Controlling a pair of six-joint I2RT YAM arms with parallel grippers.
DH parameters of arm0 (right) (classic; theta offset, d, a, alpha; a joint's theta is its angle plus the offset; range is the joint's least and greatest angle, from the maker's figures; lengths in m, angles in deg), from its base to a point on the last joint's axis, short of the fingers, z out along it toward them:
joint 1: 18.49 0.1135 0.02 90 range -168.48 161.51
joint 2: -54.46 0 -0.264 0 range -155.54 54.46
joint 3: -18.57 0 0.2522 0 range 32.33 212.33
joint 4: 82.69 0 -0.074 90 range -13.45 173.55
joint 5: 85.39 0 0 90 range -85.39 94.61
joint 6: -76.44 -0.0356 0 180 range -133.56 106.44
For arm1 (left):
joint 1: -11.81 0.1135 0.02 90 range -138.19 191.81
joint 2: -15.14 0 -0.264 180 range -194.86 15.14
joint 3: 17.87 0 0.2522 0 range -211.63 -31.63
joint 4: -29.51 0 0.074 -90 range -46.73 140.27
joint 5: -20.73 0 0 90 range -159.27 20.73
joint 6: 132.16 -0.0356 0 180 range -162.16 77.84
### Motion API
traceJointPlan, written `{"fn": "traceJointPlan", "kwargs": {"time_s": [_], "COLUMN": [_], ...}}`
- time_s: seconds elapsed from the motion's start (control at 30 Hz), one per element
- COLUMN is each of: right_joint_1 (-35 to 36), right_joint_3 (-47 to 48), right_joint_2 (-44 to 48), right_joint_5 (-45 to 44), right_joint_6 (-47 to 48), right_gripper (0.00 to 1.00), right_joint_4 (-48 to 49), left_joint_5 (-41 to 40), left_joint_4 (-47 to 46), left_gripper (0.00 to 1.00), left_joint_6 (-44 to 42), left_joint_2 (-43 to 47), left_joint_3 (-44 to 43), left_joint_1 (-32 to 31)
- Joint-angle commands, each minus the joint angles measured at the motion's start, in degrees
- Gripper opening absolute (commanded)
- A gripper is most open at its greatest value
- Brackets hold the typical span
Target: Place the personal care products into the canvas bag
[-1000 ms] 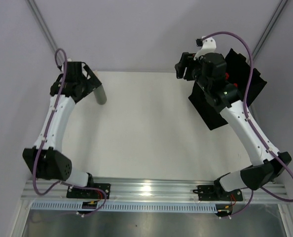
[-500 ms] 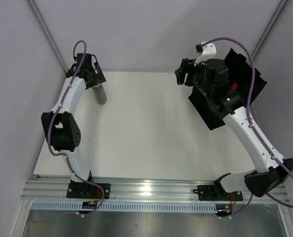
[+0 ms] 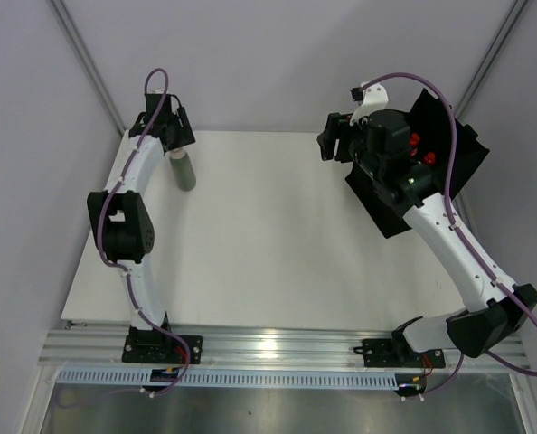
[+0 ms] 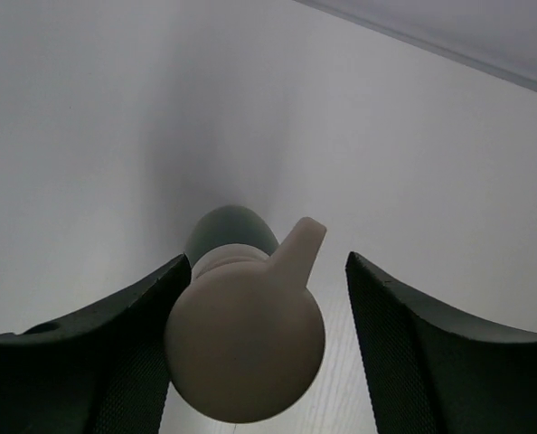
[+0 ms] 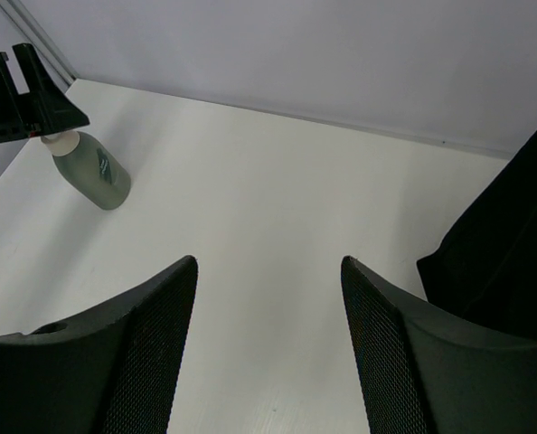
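Note:
The grey-green bottle [image 3: 185,172] with a cream cap [image 4: 246,348] is at the table's far left, also seen in the right wrist view [image 5: 95,174]. My left gripper [image 3: 171,136] [image 4: 267,260] stands open around the cap. One finger [image 4: 97,357] is against the cap and a gap shows beside the other. The black canvas bag [image 3: 440,136] [image 5: 513,244] lies at the far right, with two red products [image 3: 414,139] showing inside. My right gripper [image 3: 332,145] [image 5: 268,262] hangs open and holds nothing, just left of the bag above the table.
The white table [image 3: 268,235] ends at the back wall right behind the bottle and the bag. The left arm's links [image 3: 124,226] stretch along the table's left edge. A slanted metal frame post [image 3: 83,63] runs behind the left gripper.
My left arm has swung back and right until its gripper straddles the bottle's cap, and its jaws have narrowed. The right gripper has barely shifted.

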Motion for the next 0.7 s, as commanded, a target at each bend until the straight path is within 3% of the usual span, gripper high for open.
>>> {"fn": "traceJointPlan", "kwargs": {"time_s": [0.0, 0.13, 0.17, 0.33, 0.43, 0.67], "right_joint_1": [0.1, 0.1, 0.1, 0.1, 0.1, 0.0], "right_joint_3": [-0.1, -0.7, -0.7, -0.7, -0.4, -2.1], "right_joint_2": [0.4, 0.5, 0.3, -0.2, -0.4, 0.6], "right_joint_5": [-0.4, -1.0, -1.1, -0.9, -0.8, -0.9], "right_joint_6": [0.8, 1.2, 1.3, 0.6, -0.5, -3.1], "right_gripper": [0.69, 0.69, 0.69, 0.69, 0.69, 0.69], "right_joint_4": [0.8, 0.7, 0.8, 1.3, 1.3, -0.5], "left_joint_5": [1.2, 2.0, 1.6, 1.4, 2.8, 3.3], "left_joint_4": [-4.6, -4.9, -3.7, -1.2, 1.4, 5.3], "left_gripper": [0.72, 0.46, 0.35, 0.09, 0.0, 0.01], "left_joint_6": [-1.5, -1.8, -2.0, -3.5, -2.7, -0.1], "left_joint_2": [-0.1, 1.4, 1.6, 4.3, 5.7, 11.5], "left_joint_3": [-0.9, 0.5, 0.2, 0.5, 0.2, 3.4], "left_joint_1": [0.2, -0.1, -0.2, -2.3, -4.2, -12.7]}}
